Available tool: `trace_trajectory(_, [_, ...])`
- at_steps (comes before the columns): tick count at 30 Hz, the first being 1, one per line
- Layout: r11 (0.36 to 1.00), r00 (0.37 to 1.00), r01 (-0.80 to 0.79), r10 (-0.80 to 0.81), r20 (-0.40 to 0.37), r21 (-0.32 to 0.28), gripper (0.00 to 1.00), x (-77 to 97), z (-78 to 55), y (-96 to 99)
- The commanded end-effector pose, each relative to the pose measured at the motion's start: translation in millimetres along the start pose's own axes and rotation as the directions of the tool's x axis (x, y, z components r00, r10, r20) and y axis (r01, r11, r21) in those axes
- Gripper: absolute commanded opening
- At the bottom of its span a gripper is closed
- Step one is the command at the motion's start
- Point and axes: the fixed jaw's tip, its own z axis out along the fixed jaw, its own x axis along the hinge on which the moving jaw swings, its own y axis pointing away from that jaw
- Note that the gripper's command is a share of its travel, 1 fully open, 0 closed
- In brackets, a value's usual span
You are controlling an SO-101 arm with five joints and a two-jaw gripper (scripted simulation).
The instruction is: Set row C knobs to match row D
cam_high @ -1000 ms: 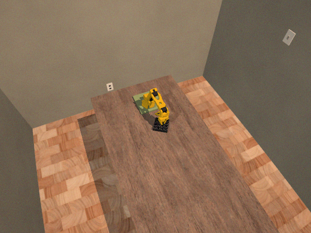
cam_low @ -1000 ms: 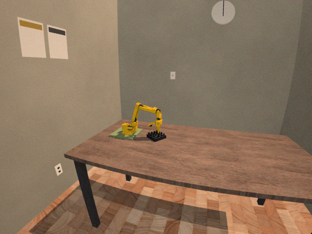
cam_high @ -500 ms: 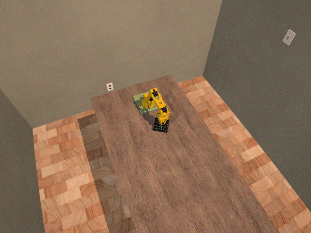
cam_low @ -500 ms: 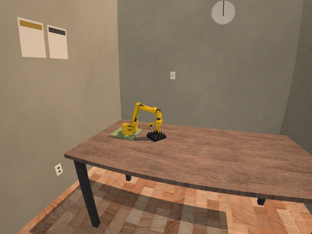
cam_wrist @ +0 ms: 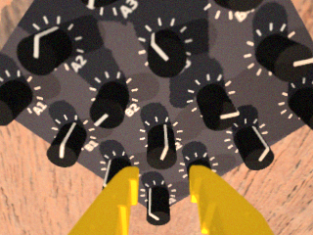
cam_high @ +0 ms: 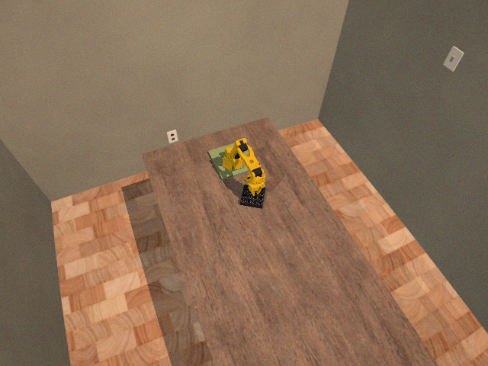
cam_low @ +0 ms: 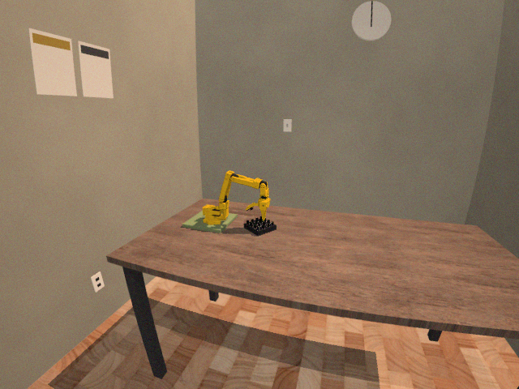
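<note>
The black knob box (cam_high: 247, 201) (cam_low: 259, 227) (cam_wrist: 124, 59) lies on the table just in front of the arm. In the wrist view it shows as a diamond of black knobs with white pointers, and the labels A1, A2, A3, B1 and B2 are readable. My gripper (cam_wrist: 158, 193) (cam_low: 263, 216) points straight down over the box's near corner. Its two yellow fingers stand a little apart, one on each side of the corner knob (cam_wrist: 157, 205), and close above it. I see a gap on both sides of that knob. The fingertips partly cover the two knobs next to it.
The arm's base stands on a green mat (cam_high: 216, 158) (cam_low: 190, 224) near the table's far end. The long wooden table (cam_high: 275, 275) (cam_low: 356, 259) stretches away from the box. Walls stand close behind the mat.
</note>
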Motion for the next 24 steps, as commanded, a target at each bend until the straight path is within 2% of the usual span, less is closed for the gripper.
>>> trace_trajectory(1, [1.0,1.0,0.004,-0.004,0.005,0.002,0.1,-0.5,-0.6,-1.6])
trace_trajectory(24, [1.0,1.0,0.004,-0.004,0.005,0.002,0.1,1.0,-3.2,-1.5])
